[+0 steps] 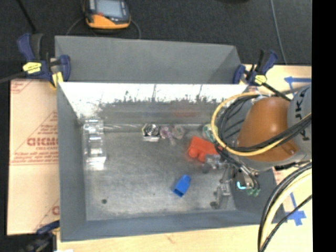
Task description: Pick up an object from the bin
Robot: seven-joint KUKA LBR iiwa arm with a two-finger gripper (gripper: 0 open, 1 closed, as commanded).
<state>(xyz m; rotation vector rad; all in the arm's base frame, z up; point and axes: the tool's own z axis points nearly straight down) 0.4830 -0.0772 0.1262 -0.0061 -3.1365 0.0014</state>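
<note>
Grey metal bin (pixel 73 156), seen from above, with its light, scuffed floor largely bare. The arm (pixel 273 127) enters from the right edge, carrying a rounded orange cover (pixel 262 125) ringed by looped black and yellow cables (pixel 223 127). Below the cover the gripper (pixel 220 193) stands low over the floor near the bin's front right corner; whether its jaws are apart or together cannot be told.

A clear plastic piece (pixel 93 143) lies along the left side of the floor, well apart from the gripper. A red block (pixel 198 147) lies right of centre, just beside the arm's cables and up-left of the gripper. A small blue block (pixel 182 185), tilted, lies on the floor to the left of the gripper, near it but not touching. These two are the things nearest the gripper. Two small glinting items (pixel 151 132) (pixel 172 132) lie side by side near the back wall. A tiny dark speck (pixel 104 201) lies at the front left.
</note>
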